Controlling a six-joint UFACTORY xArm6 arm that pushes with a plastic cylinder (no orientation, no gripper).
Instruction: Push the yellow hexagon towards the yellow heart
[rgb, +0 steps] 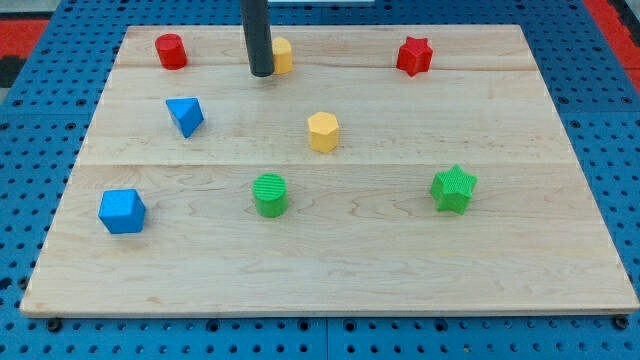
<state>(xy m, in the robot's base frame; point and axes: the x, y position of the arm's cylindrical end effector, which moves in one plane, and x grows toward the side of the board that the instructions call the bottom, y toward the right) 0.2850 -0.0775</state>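
Note:
The yellow hexagon (323, 131) sits near the middle of the wooden board (500, 250). The yellow heart (283, 55) lies near the view's top, partly hidden behind my rod. My tip (261, 73) rests on the board just left of the yellow heart, touching or nearly touching it. The tip is up and to the left of the yellow hexagon, well apart from it.
A red cylinder (171, 50) is at top left, a red star (414, 56) at top right. A blue triangular block (185, 115) and a blue cube (122, 211) are on the left. A green cylinder (270, 194) and a green star (454, 189) lie lower down.

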